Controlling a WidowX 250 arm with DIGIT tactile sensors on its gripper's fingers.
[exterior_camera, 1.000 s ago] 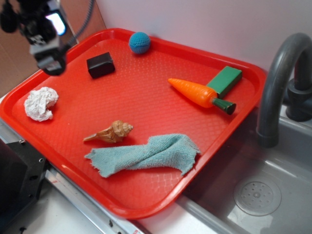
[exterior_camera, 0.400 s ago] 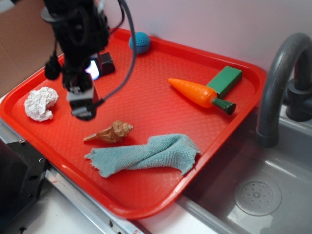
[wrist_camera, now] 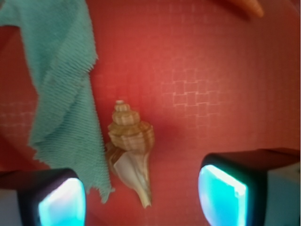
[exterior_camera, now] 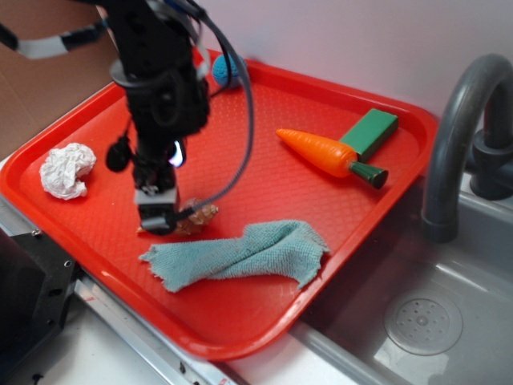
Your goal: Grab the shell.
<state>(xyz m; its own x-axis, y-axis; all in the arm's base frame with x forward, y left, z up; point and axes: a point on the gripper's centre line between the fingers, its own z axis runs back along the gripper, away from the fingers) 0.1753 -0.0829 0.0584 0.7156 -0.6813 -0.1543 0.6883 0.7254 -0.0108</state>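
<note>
Shell (wrist_camera: pixel 130 151) lies flat on the red tray (wrist_camera: pixel 202 94), long axis toward the wrist camera, pointed tail nearest. Tool (wrist_camera: pixel 141 200) hangs spread above it, fingers either side, teal cloth (wrist_camera: pixel 61 80) just beside.

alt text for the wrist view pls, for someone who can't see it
A tan spiral shell lies on a red tray, between the open gripper fingers, untouched. A teal cloth runs down the left, its edge beside the shell; an orange tip pokes in at top right.

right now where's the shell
In the wrist view the shell lies on the red tray between the open gripper fingers, right beside the teal cloth.
</note>
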